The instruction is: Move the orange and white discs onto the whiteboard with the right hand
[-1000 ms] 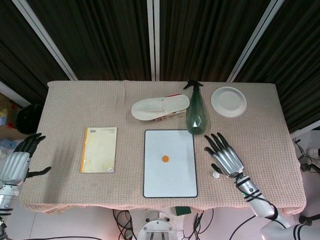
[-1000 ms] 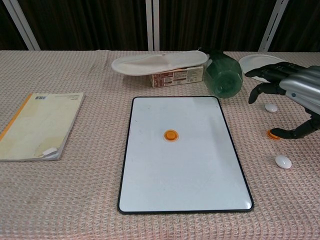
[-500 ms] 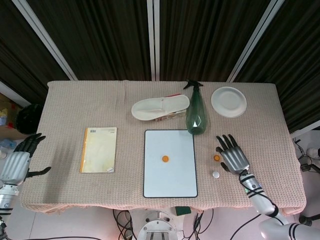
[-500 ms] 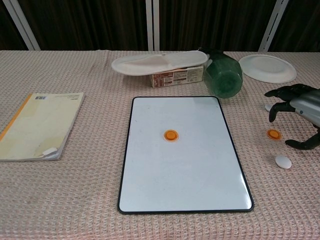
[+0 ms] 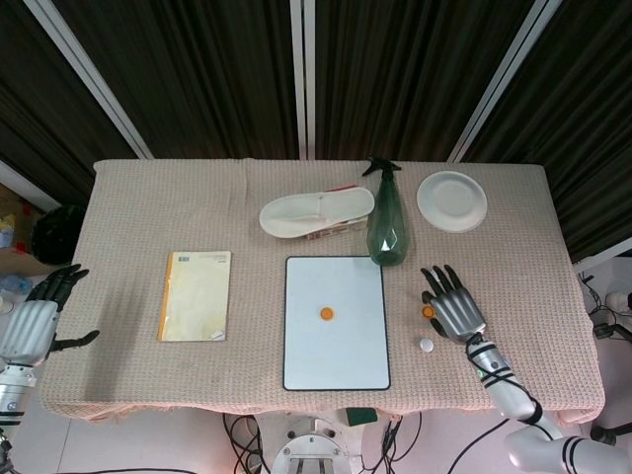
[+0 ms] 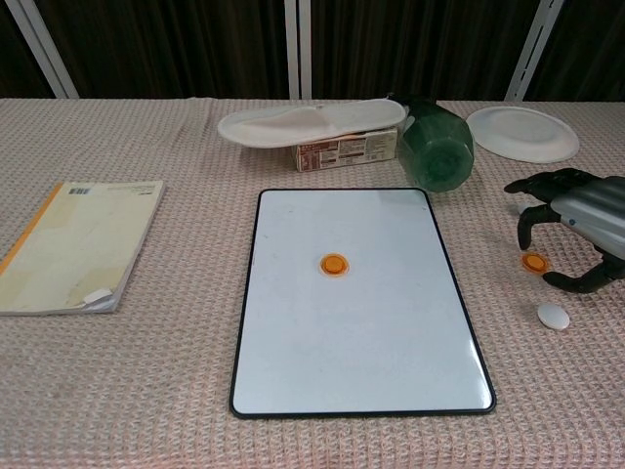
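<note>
The whiteboard (image 5: 336, 360) (image 6: 361, 352) lies flat at the table's front centre, with one orange disc (image 5: 326, 314) (image 6: 334, 263) on it. A second orange disc (image 5: 428, 311) (image 6: 533, 262) lies on the cloth to the board's right. My right hand (image 5: 454, 311) (image 6: 578, 210) hovers over this disc, fingers and thumb curved apart on either side of it, holding nothing. A white disc (image 5: 426, 345) (image 6: 553, 315) lies on the cloth just in front of the hand. My left hand (image 5: 35, 321) hangs spread beyond the table's left edge, seen only in the head view.
A green spray bottle (image 5: 386, 225) (image 6: 438, 151) lies on its side close behind the board's far right corner. On either side of it lie a white slipper (image 5: 316, 211) (image 6: 311, 124) on a small box and a white plate (image 5: 451, 200) (image 6: 522, 132). A yellow notebook (image 5: 196, 295) (image 6: 68, 244) lies to the left.
My right hand drew back from beside the bottle toward the table's right front, then settled lower with its fingers arched over the loose orange disc. The discs and my left hand stayed put.
</note>
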Controlling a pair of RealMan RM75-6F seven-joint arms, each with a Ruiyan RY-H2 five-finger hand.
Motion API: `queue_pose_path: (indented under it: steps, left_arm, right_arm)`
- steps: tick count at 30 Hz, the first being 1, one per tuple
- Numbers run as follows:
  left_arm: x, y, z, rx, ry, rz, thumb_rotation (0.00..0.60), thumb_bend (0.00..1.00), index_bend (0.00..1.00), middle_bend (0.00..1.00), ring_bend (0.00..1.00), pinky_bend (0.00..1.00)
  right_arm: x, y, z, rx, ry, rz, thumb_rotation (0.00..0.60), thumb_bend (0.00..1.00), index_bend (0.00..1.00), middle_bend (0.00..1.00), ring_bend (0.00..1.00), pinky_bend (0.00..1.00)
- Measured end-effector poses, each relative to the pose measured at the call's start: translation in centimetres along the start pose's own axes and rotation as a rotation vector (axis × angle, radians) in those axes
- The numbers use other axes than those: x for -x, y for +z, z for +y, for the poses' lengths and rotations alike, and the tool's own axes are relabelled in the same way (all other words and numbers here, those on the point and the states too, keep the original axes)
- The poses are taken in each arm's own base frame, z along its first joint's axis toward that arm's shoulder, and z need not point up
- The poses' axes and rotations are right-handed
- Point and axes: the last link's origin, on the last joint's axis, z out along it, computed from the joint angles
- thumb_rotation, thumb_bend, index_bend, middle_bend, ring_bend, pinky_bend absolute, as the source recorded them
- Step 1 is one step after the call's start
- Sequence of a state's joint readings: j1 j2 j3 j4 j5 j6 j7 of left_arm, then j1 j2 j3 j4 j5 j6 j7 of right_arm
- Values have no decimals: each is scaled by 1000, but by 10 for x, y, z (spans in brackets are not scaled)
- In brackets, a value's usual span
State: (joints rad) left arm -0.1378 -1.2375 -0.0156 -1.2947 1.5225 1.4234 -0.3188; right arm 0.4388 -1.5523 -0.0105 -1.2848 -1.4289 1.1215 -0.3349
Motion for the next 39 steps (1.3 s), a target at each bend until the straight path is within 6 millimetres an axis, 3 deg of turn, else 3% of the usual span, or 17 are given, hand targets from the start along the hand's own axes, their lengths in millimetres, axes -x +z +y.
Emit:
queue_pose_path:
  steps: [11, 19, 26, 39]
  left_arm:
    - [5, 1, 0, 4, -1, -14, 600, 0, 135, 91, 88, 178]
    - [3, 1, -1, 4, 0, -7, 600, 0, 135, 91, 88, 178]
    - [2, 1, -1, 3, 0, -2, 600, 0, 135, 91, 88, 178]
    - [-3, -1, -3, 5, -6, 42, 600, 0, 135, 91, 88, 174]
  right_arm:
    - [-2, 1, -3, -14, 6, 7, 600, 319, 532, 43, 0, 0]
    - [-20, 2, -13, -81, 41, 75, 600, 320, 583, 50, 0, 0]
    - [-46, 19, -47, -243, 33, 128, 600, 320, 603, 51, 0, 0]
    - [-58, 57, -108, -339, -59, 72, 600, 320, 619, 51, 0, 0]
